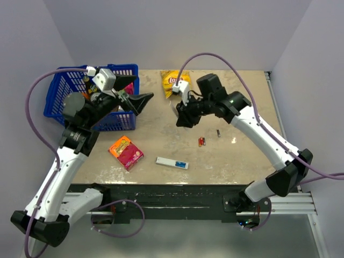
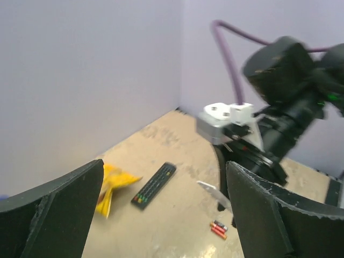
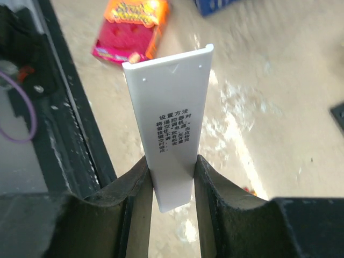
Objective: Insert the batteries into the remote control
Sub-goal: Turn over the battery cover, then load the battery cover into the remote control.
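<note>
At the far left of the table (image 1: 161,134) stands a blue basket (image 1: 121,70), and the left hand (image 1: 141,90) is raised by its right side. This hand is released: its two black fingers (image 2: 59,215) are spread wide with nothing between them, and its wrist view looks out across the table toward the other arm.

Nearer the front edge, just right of the left arm, lies an orange and pink candy box (image 1: 126,152). Right of it, flat on the table and apart from both hands, lies the white remote control (image 1: 172,162), a slim stick with a darker patch at its right end.

Toward the back, a yellow chip bag (image 1: 171,80) lies near the wall, and the left wrist view shows a black remote (image 2: 154,185) with many buttons lying just beside it.

Right of centre, the right hand (image 3: 171,172) is clenched on a white back strip (image 3: 172,107), gripping it by its lower end. The strip sticks out beyond the fingertips, its printed side toward the wrist camera.

On the table just below and right of that hand lie the batteries (image 1: 201,142), red and orange, side by side and touching. A small dark piece (image 1: 218,133) lies near them on their right.
</note>
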`<state>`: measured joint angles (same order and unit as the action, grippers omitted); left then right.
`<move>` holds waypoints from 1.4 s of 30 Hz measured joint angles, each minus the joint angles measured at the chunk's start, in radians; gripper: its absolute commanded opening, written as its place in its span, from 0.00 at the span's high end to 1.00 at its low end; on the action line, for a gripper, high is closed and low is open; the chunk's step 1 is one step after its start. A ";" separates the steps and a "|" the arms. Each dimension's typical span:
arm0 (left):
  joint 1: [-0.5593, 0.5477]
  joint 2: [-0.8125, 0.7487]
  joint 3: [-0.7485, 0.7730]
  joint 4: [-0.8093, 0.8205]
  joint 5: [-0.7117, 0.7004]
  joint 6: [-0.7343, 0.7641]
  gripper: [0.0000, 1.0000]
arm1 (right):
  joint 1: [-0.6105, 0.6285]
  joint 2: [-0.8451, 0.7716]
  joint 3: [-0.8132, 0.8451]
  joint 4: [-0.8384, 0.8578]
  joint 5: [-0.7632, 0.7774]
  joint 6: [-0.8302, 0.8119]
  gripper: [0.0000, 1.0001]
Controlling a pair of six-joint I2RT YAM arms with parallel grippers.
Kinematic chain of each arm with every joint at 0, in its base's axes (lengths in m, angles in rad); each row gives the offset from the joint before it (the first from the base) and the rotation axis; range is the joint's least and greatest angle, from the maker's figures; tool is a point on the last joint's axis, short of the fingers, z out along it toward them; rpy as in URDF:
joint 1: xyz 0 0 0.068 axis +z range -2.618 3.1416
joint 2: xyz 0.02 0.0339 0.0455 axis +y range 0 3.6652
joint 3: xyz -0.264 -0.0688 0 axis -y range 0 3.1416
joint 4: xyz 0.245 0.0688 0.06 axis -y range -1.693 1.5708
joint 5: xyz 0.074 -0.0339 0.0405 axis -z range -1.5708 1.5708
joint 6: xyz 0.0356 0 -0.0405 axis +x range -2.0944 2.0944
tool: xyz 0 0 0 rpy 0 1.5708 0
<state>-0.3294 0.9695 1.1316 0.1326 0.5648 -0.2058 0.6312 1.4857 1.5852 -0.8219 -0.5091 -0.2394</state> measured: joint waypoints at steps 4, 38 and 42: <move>0.000 -0.082 -0.079 -0.157 -0.191 -0.020 0.00 | 0.125 0.028 0.000 -0.060 0.233 0.039 1.00; 0.000 -0.414 -0.418 -0.829 -0.888 -0.490 0.08 | 0.532 0.389 -0.244 -0.041 0.737 0.165 0.99; 0.000 -0.418 -0.414 -0.833 -0.907 -0.490 0.08 | 0.533 0.399 -0.243 -0.036 0.742 0.155 0.98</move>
<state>-0.3294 0.5510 0.7181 -0.7006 -0.3424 -0.6956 1.1641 1.8843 1.3418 -0.8577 0.2333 -0.0845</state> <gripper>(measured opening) 0.925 0.352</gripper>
